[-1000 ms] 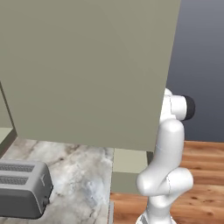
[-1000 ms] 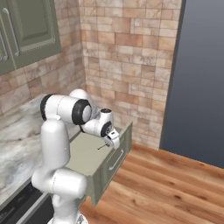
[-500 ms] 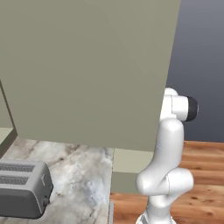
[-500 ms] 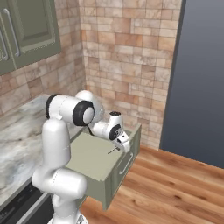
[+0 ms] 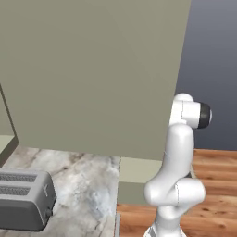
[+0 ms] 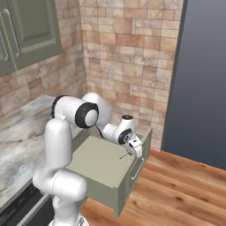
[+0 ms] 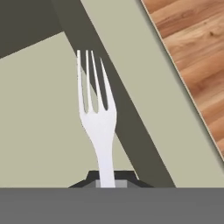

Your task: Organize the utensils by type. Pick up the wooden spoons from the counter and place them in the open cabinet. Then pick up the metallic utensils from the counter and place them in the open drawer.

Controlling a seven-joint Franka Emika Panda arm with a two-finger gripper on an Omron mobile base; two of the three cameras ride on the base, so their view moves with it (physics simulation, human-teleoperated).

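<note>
Thin silver fork (image 7: 97,118) above smooth olive drawer (image 6: 99,161).

One fork (image 7: 97,120), one drawer (image 6: 99,170), one toaster (image 5: 23,199).

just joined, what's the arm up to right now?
The arm's claw is shut on a fork, holding it by the handle with the tines pointing away from the hand. It hangs over the open drawer, near the drawer's front panel. In the hand view the fork sits above the drawer's pale floor, not yet let go. A toaster stands on the counter off to the left.
</note>
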